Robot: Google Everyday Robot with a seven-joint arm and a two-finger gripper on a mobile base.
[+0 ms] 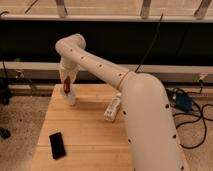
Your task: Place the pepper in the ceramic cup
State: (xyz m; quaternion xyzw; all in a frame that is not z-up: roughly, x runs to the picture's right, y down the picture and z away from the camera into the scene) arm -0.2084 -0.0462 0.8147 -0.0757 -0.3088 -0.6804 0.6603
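The white ceramic cup stands upright near the far left corner of the wooden table. My gripper hangs straight down just above the cup's mouth, at the end of the white arm that reaches over from the right. It is part open around the dark red pepper, which hangs upright with its lower end at the cup's rim. The arm hides the back of the cup.
A white bottle with a label lies on its side at the middle of the table, next to the arm. A black phone lies flat near the front left. Cables lie on the floor to the right.
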